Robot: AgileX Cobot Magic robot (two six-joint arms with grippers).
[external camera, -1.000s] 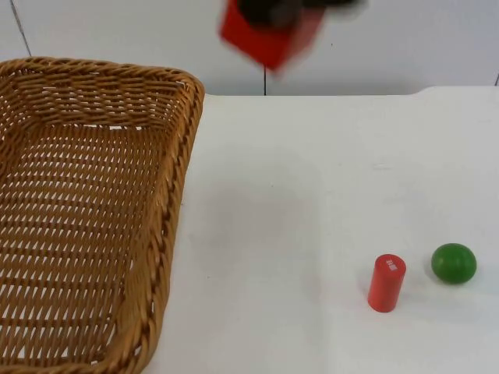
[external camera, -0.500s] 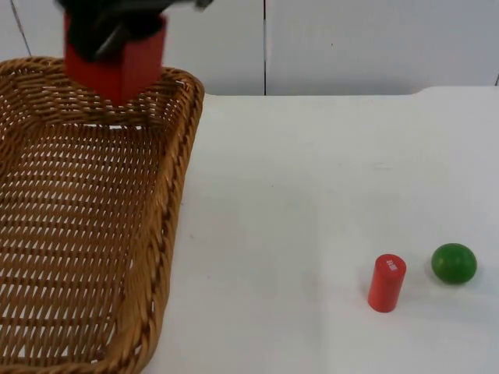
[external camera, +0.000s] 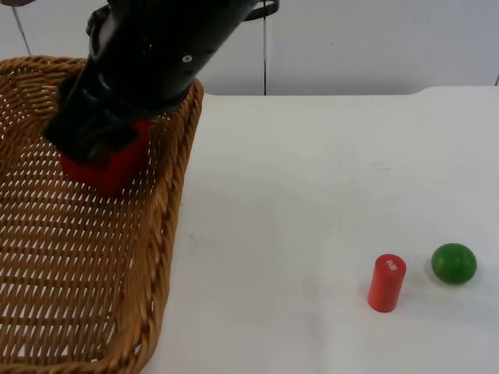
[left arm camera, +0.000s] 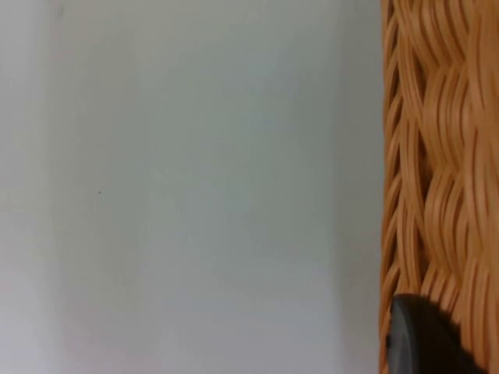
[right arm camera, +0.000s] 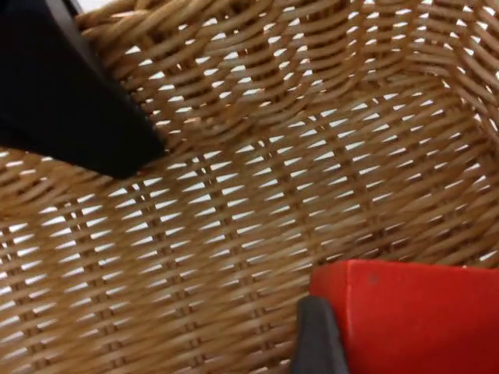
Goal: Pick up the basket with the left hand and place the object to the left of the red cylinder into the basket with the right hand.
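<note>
A red block (external camera: 109, 167) hangs inside the wicker basket (external camera: 175, 195), just above its woven floor, with my right gripper (external camera: 93, 148) starting to open around it. The right arm reaches down into the basket's far end. In the right wrist view the red block (right arm camera: 413, 312) sits against a black fingertip (right arm camera: 316, 343) over the weave (right arm camera: 234, 195). My left gripper's fingertip (left arm camera: 425, 339) presses on the basket's rim (left arm camera: 437, 156), holding it. The red cylinder (external camera: 387, 282) stands upright on the table at the front right.
A green ball (external camera: 454, 262) lies just right of the red cylinder. The white table (external camera: 312, 179) stretches between the basket and those two. The grey partition wall (external camera: 374, 47) closes the back.
The right arm has carried the red block leftward from above the table's middle, over the basket's far rim and down into the basket. Basket, cylinder and ball have stayed put.
</note>
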